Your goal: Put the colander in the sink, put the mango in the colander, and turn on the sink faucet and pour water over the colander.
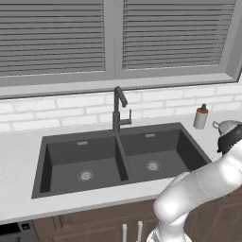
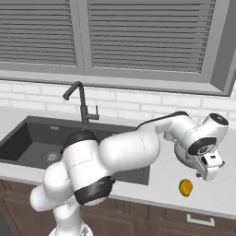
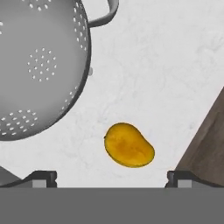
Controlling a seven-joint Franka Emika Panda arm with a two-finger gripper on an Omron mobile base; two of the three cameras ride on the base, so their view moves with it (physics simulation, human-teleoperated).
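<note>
1. Sink [image 1: 90, 160] sits in the white counter [image 1: 19, 156] under the window; dark, two basins, a round steel drain in each; both basins hold nothing
2. Sink faucet [image 1: 118, 108] stands upright behind the divider between the basins, its spout curving toward the room; no water seen running
3. Small beige soap bottle [image 1: 201, 117] stands on the counter to the right of the sink, near the tiled wall
4. Colander [image 3: 39, 65] rests on the counter right of the sink, well apart from the basins; hand view looks down into its perforated bowl, one loop handle showing at its rim
5. In the left base view the colander's rim and a handle peek out behind the arm's dark joint at the right edge
6. Mango [image 3: 129, 145] lies on the bare counter just beside the colander, not touching it, close to the counter's front edge; in the right base view it sits below the hand
7. Gripper [image 3: 111, 178] hangs above the counter over mango and colander, fingers spread wide, mango between the two tips in the hand view; nothing held, no contact with either thing
</note>
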